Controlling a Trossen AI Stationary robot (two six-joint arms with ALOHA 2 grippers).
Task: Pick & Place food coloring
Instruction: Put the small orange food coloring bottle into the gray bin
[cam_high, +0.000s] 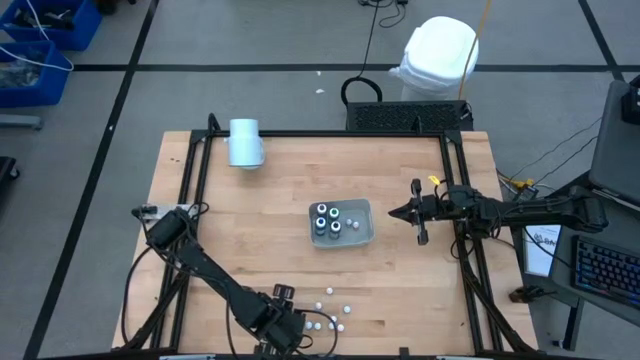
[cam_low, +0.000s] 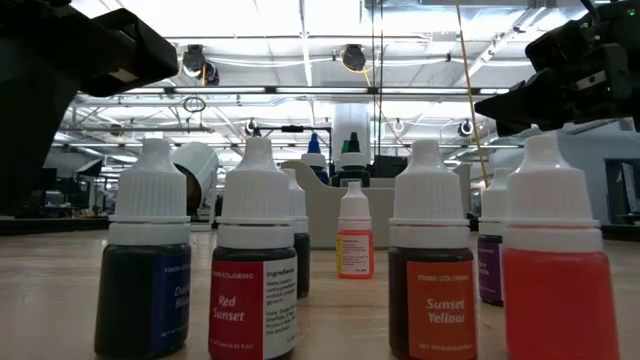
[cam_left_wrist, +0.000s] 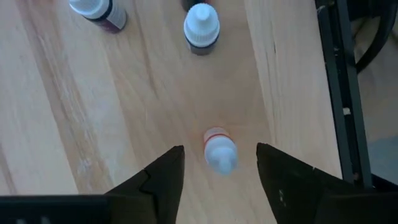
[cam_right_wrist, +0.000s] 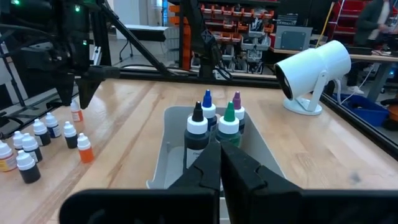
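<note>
On the wooden table (cam_high: 400, 260) I see my left gripper (cam_left_wrist: 217, 168), jaws spread, straddling a small red bottle (cam_left_wrist: 219, 149); right gripper (cam_high: 393, 212) pressed together beside the tray (cam_high: 362, 232).

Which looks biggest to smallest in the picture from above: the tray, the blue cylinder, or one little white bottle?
1. Tray
2. Blue cylinder, about half the tray's size
3. Little white bottle, by far the smallest
</note>
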